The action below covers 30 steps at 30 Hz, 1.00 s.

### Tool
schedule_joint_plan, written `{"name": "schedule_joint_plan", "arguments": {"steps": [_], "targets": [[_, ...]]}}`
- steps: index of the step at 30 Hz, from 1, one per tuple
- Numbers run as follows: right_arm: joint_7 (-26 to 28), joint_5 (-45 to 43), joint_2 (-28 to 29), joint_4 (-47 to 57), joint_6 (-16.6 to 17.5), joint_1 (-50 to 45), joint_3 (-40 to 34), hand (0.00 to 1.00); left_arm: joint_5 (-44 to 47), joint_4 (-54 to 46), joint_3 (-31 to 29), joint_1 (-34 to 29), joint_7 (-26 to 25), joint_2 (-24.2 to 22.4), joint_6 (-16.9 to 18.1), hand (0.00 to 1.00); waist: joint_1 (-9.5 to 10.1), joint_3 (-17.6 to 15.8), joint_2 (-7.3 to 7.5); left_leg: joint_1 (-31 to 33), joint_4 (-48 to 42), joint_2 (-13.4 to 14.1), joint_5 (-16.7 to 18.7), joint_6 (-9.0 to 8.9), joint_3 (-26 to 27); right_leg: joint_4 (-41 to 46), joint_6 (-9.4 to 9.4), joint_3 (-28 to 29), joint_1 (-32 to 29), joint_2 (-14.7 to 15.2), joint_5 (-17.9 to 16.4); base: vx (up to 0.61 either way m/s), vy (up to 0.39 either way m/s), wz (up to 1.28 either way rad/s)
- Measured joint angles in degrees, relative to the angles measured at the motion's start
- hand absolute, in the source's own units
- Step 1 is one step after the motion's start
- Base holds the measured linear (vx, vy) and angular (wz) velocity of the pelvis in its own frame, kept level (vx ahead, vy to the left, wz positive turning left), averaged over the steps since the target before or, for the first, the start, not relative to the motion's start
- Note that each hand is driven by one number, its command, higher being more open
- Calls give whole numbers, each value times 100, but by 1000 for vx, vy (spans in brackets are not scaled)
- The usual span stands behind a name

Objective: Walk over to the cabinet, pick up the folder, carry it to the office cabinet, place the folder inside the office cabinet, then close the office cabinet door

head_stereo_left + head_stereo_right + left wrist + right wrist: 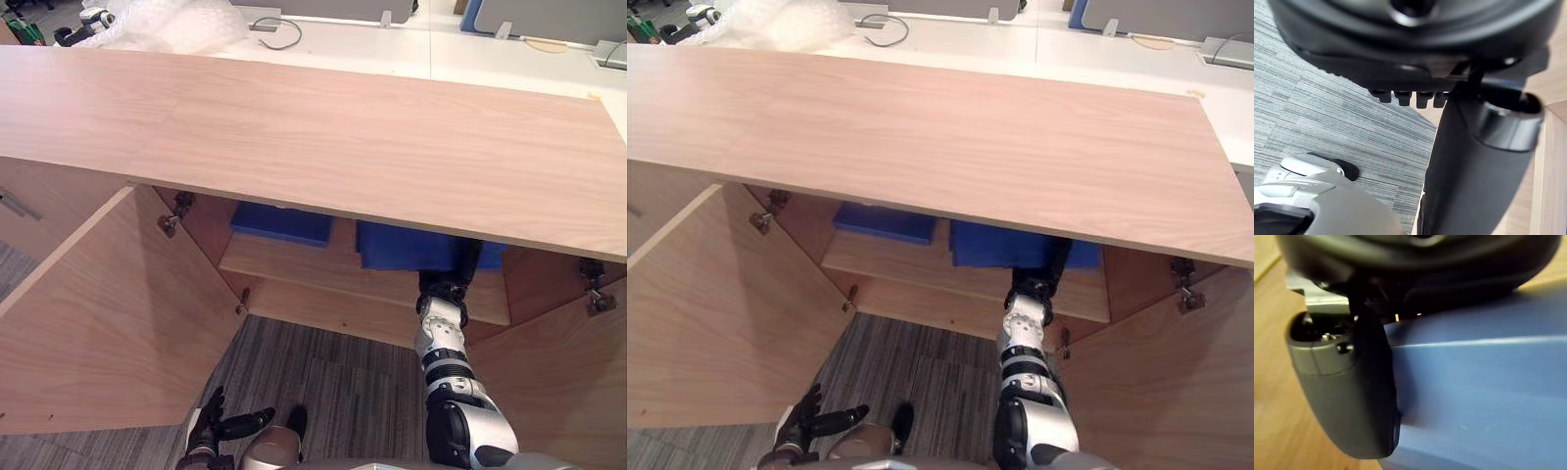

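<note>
Under the cabinet top's edge (343, 214), right hand (1352, 391) rests thumb on folder (402, 245), grip cannot tell; left hand (217, 427) hangs, fingers relaxed

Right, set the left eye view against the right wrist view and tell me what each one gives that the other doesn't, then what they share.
Left eye view: the cabinet top, the left door and right door both swung open, a second blue folder further left on the shelf, the carpet, and the left hand hanging low with relaxed fingers. Right wrist view: the right hand from close up, its thumb lying against the blue folder. Shared: that folder, the wooden shelf under it, and the right hand reaching in beneath the top.
</note>
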<state>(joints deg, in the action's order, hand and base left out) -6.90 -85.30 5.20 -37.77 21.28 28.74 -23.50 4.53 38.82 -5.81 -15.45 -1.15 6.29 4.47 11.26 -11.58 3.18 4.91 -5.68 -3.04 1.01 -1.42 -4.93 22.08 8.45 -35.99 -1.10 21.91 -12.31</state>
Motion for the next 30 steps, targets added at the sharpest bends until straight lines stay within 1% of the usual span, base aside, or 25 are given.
{"name": "schedule_joint_plan", "arguments": {"steps": [2, 3, 4, 5, 6, 7, 8, 9, 10, 11, 12, 13, 14, 15, 16, 17, 18, 19, 22, 23, 25, 26, 27, 30], "targets": [[-42, -43, -14, 114, 119, 87, -226, 0, 3, -65, 15, 2, 1, 2, 0, 100, 21, -57, -42, 266, -293, 63, 117, -17, 15, 54, -2, -64, -143, -37, 1, -39, -48, -2], [-117, -80, -81, 113, 211, 224, -310, 0, 60, -100, 32, 12, -5, -9, -2, 100, 54, -139, -120, 525, -682, 133, 288, -36, 16, 117, -8, -135, -227, -85, 1, -62, -60, -9], [-232, -81, -203, 114, 268, 425, -434, 0, 170, -179, 87, 17, -9, -44, 6, 100, 72, -265, -263, 821, -1243, 235, 525, -44, 14, 236, -35, -197, -305, -151, -12, -74, -56, -11], [-300, -83, -288, 113, 273, 523, -479, 0, 238, -232, 115, 19, -9, -75, 7, 100, 88, -324, -349, 973, -1513, 291, 659, -53, 5, 312, -73, -220, -348, -188, -33, -107, -54, -10], [-423, -79, -479, 112, 278, 737, -551, 0, 350, -353, 143, 24, -5, -155, 41, 100, 109, -420, -507, 1271, -2021, 374, 883, -77, -18, 540, -156, -253, -484, -218, -133, -114, -35, -3], [-538, -72, -687, 107, 280, 963, -594, 0, 407, -419, 247, 26, -8, -166, 81, 100, 112, -503, -642, 1555, -2440, 435, 1074, -91, -60, 838, -193, -256, -660, -202, -266, -120, -38, 0], [-584, -67, -781, 104, 273, 1077, -611, 0, 441, -472, 271, 27, 8, -164, 100, 100, 115, -546, -691, 1698, -2645, 456, 1158, -91, -73, 1005, -207, -250, -761, -180, -336, -125, -47, 3], [-670, -35, -931, 94, 259, 1326, -676, 0, 486, -586, 285, 32, 25, -164, 128, 100, 117, -632, -754, 1981, -3043, 466, 1305, -92, -103, 1390, -233, -213, -986, -85, -501, -100, -43, 3], [-728, -33, -999, 84, 260, 1449, -689, 0, 505, -639, 287, 37, 33, -164, 134, 100, 117, -671, -772, 2114, -3238, 460, 1378, -96, -116, 1612, -246, -199, -1098, -19, -586, -122, -55, 5], [-806, -32, -1141, 27, 256, 1693, -691, 0, 508, -679, 289, 67, 33, -161, 130, 100, 117, -767, -814, 2344, -3601, 436, 1516, -92, -145, 2031, -261, -186, -1293, 124, -746, -119, -46, 10], [-879, -28, -1273, -38, 250, 1918, -692, 0, 520, -749, 294, 78, 58, -160, 143, 100, 115, -851, -841, 2545, -3891, 375, 1632, -76, -176, 2388, -277, -177, -1457, 278, -915, -146, -42, 15], [-913, -28, -1343, -76, 250, 2014, -692, 0, 538, -775, 304, 84, 78, -161, 158, 100, 112, -864, -853, 2661, -4033, 335, 1683, -75, -195, 2558, -281, -175, -1543, 359, -1002, -146, -21, 23], [-958, -26, -1484, -215, 246, 2245, -691, 0, 623, -824, 338, 96, 119, -161, 176, 100, 113, -900, -883, 2876, -4301, 263, 1775, -52, -215, 2882, -291, -156, -1718, 514, -1154, -151, 3, 24], [-1007, -27, -1616, -336, 229, 2450, -667, 0, 626, -861, 354, 127, 159, -171, 180, 100, 123, -942, -933, 3092, -4582, 205, 1865, -65, -241, 3204, -284, -128, -1887, 642, -1273, -121, 18, 24], [-1028, -26, -1675, -378, 213, 2521, -666, 0, 626, -891, 364, 144, 166, -170, 182, 100, 128, -957, -953, 3202, -4719, 163, 1908, -60, -261, 3357, -278, -116, -1966, 716, -1349, -142, 47, 28], [-1113, -25, -1788, -477, 164, 2713, -657, 0, 626, -961, 388, 201, 163, -169, 184, 100, 139, -1042, -990, 3421, -5027, 78, 1997, -68, -302, 3710, -271, -81, -2130, 880, -1502, -115, 45, 23], [-1140, -26, -1821, -500, 153, 2758, -655, 0, 630, -963, 401, 233, 163, -170, 184, 100, 158, -1060, -1005, 3505, -5117, 61, 2026, -68, -310, 3814, -280, -61, -2206, 916, -1547, -127, 56, 19], [-1185, -26, -1885, -568, 141, 2862, -636, 0, 646, -969, 441, 299, 157, -167, 184, 100, 219, -1122, -1033, 3653, -5273, 30, 2062, -71, -311, 3996, -294, -20, -2340, 988, -1620, -77, 40, 6], [-1282, -32, -1922, -611, 145, 3066, -630, 0, 672, -993, 480, 341, 98, -156, 169, 100, 247, -1248, -1067, 4011, -5540, -82, 2073, -72, -320, 4355, -317, 60, -2683, 1181, -1736, -62, 41, 13], [-1310, -33, -1929, -648, 148, 3135, -626, 0, 670, -988, 489, 340, 80, -142, 148, 100, 247, -1286, -1084, 4065, -5581, -86, 2074, -73, -321, 4405, -326, 74, -2736, 1201, -1741, -52, 52, 4], [-1455, -46, -1952, -713, 198, 3308, -618, 0, 637, -921, 597, 340, 2, -72, 26, 100, 272, -1403, -1099, 4291, -5717, -111, 2074, -75, -311, 4572, -372, 140, -2981, 1264, -1776, -24, 44, 0], [-1466, -47, -1952, -714, 209, 3314, -617, 0, 609, -896, 630, 340, -7, -57, -3, 100, 273, -1408, -1103, 4313, -5731, -115, 2074, -74, -311, 4588, -375, 141, -3001, 1271, -1781, -5, 34, 5], [-1508, -77, -1953, -717, 255, 3329, -610, 0, 607, -769, 737, 339, -22, 2, -113, 100, 269, -1415, -1104, 4399, -5786, -147, 2076, -78, -312, 4664, -379, 147, -3075, 1319, -1807, 12, 21, 9], [-1624, -134, -1963, -717, 417, 3380, -611, 0, 608, -467, 768, 327, -46, 20, -319, 100, 265, -1513, -1108, 4432, -5845, -213, 2080, -84, -315, 4781, -377, 156, -3100, 1415, -1862, 28, 9, 9]]}}
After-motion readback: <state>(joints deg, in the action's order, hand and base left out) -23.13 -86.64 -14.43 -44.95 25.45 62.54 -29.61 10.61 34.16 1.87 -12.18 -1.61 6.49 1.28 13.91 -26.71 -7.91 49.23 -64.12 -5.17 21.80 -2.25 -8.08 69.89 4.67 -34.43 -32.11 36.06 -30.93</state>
